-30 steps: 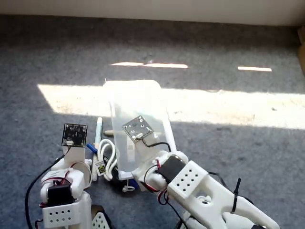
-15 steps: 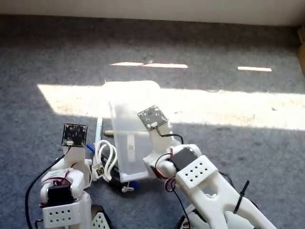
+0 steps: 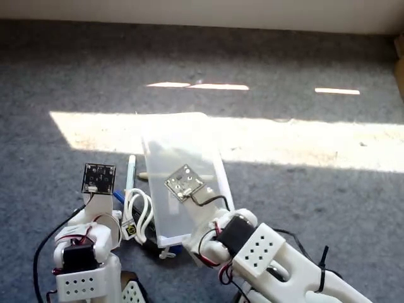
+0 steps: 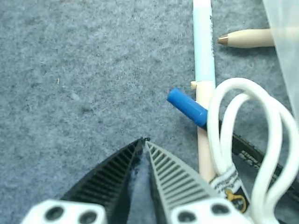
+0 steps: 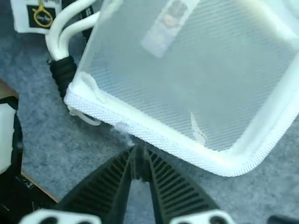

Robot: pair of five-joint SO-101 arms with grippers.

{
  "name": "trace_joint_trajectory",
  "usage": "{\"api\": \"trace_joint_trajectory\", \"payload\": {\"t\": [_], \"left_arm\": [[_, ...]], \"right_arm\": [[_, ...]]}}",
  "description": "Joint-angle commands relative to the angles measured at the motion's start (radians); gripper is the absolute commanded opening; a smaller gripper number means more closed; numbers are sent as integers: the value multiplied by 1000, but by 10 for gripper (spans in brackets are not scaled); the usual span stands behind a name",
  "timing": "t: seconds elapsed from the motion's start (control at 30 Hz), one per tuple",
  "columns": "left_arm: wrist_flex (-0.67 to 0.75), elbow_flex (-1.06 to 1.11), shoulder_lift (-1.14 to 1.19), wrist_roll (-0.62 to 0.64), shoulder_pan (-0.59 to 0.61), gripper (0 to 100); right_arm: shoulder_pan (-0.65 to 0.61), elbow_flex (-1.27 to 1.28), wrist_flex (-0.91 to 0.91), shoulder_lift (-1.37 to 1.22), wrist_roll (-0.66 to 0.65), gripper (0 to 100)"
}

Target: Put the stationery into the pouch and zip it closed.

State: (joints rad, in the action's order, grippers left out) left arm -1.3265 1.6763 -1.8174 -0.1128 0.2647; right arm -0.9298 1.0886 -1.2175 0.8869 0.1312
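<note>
The translucent white mesh pouch [image 3: 183,161] lies flat on the carpet between the arms. Beside it lie a light blue pen [image 4: 203,42], a beige pen [image 4: 245,38], a blue-capped pen [image 4: 187,107], a coiled white cable [image 4: 247,135] and a black item [image 4: 252,154]. My left gripper [image 4: 144,140] is shut and empty, just short of the blue cap. My right gripper [image 5: 138,151] is shut with its tips against the pouch's near edge [image 5: 154,140]; whether it pinches anything there is hidden. A small white zip loop [image 5: 84,119] hangs at the pouch's corner.
Grey carpet [image 3: 303,208] surrounds everything, with a sunlit band across the middle. The cable's tagged end [image 5: 39,14] lies clear of the pouch, to its left, and a black bundle [image 5: 63,72] lies at the pouch's corner. A pale wall strip [image 3: 202,12] runs along the far edge.
The right arm swung right, then back left over the pouch. The pouch shifted a little toward the arms and turned slightly. The left arm kept still.
</note>
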Motion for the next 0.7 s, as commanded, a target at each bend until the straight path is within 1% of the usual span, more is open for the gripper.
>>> {"api": "trace_joint_trajectory", "payload": {"t": [0.0,0.07,0.33,0.5,0.6,0.67], "left_arm": [[-5,19,-10,-5,4,7],[-5,19,-10,-5,4,7],[-5,19,-10,-5,4,7],[-5,19,-10,-5,4,7],[-5,19,-10,-5,4,7],[-5,19,-10,-5,4,7]], "right_arm": [[-36,-36,-22,-1,17,4],[-39,-36,-7,-44,17,4],[-18,-1,173,-242,15,4],[136,-2,242,-265,8,4],[231,-22,325,-274,8,4],[272,-25,389,-275,8,4]]}}
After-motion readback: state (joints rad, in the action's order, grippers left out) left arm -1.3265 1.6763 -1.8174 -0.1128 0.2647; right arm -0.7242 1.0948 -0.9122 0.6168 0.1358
